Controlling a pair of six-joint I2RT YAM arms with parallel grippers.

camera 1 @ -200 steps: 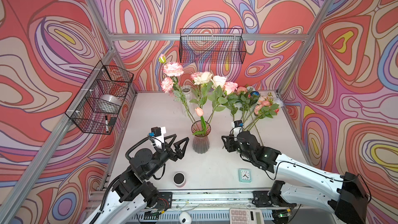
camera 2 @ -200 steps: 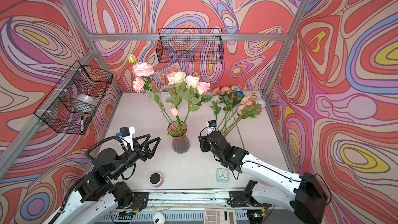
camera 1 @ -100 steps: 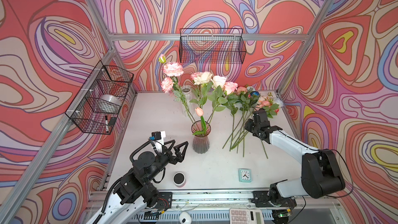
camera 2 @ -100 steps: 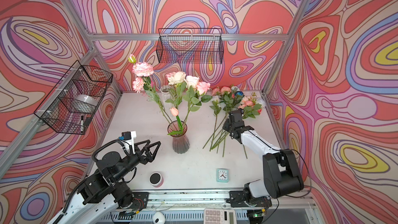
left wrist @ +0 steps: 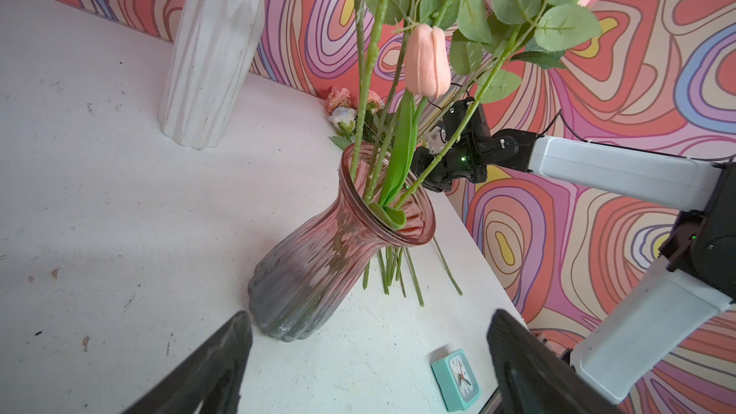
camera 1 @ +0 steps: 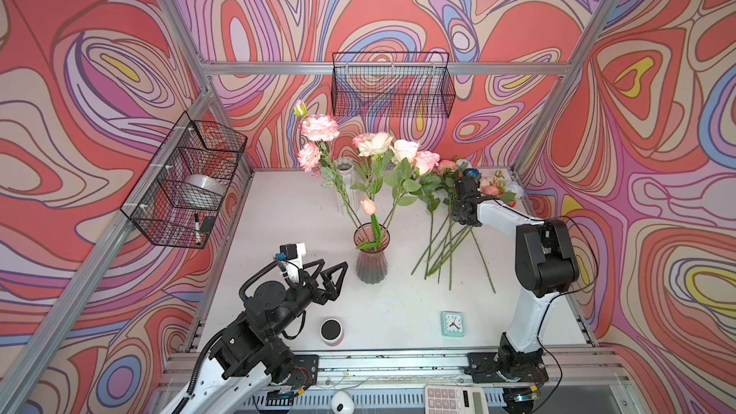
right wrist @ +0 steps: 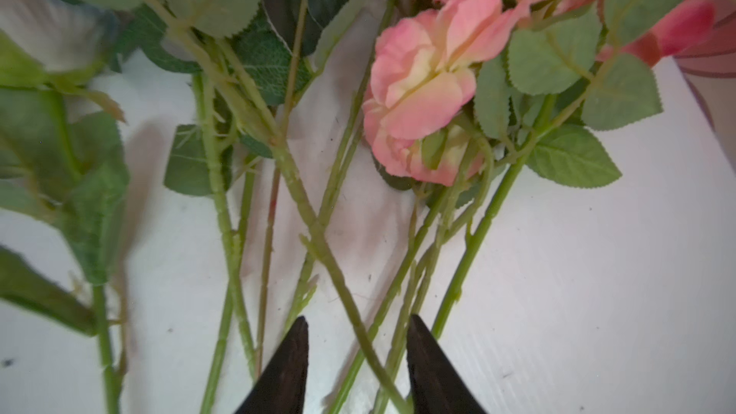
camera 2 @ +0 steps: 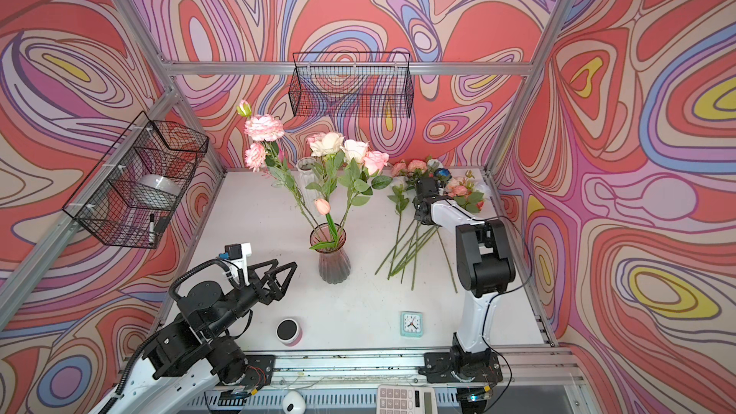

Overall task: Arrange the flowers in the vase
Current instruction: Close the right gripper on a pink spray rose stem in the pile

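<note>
risk: crossed stems bracketed by the part-open, ungripping right claw; two may be lifted together, neighbours dragged | flowers: several stood in the vase, remainder laid on the table at its right | left claw: spread wide, empty | room: scuffed white surface, swirl-patterned walls

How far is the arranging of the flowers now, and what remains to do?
Done: several stems stand in the pink glass vase, a peach tulip among them. In hand: the right gripper is down at the loose flowers, jaws open around crossing stems, nothing lifted. The left gripper hovers open beside the vase. Left: that pile.
</note>
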